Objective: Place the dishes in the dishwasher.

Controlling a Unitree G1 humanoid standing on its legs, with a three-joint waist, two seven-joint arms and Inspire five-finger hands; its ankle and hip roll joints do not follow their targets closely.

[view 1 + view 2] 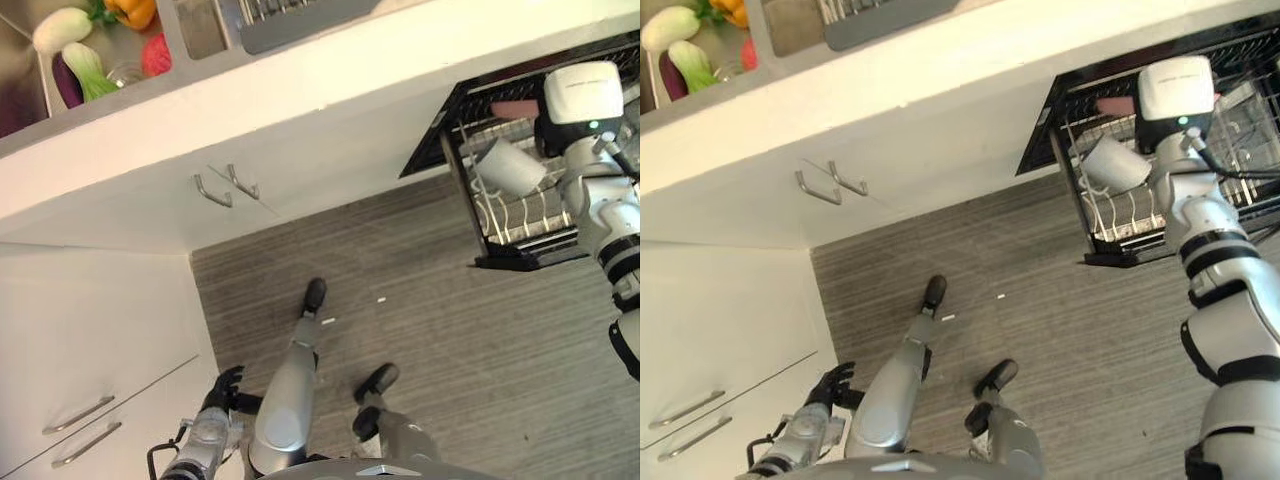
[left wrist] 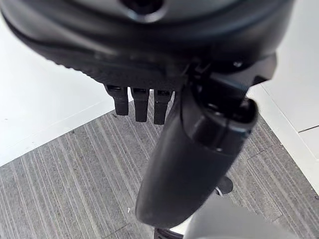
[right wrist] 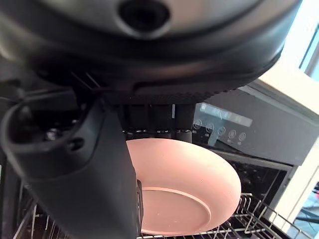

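While the left hand [image 1: 222,388] hangs low beside the white drawer fronts [image 1: 90,400], its fingers [image 2: 141,103] loosely extended over the grey plank floor [image 1: 420,300] and holding nothing, the right hand [image 3: 94,164] is up at the dishwasher [image 1: 520,130] and holds a pink plate [image 3: 182,186]. In the right wrist view the plate sits tilted between the thumb and the fingers, its underside and foot ring turned toward the camera, just above the wire rack [image 3: 259,214]. Seen from the head, the rack [image 1: 1120,215] is pulled out of the dark dishwasher opening over the floor, and a white mug [image 1: 508,167] lies on its side near the rack's front edge, its mouth turned toward the cabinets. A sliver of the pink plate [image 1: 515,108] shows further in, toward the rack's back edge, beside the white wrist housing of the right arm. Beyond the floor, two curved metal handles [image 1: 225,186] stand on the white cabinet doors below the pale countertop [image 1: 330,70]. Farthest off, at the countertop's far left corner, a sink [image 1: 25,95] holds toy vegetables [image 1: 85,55]: a white one, a purple aubergine, green leaves, a yellow pepper and something red.
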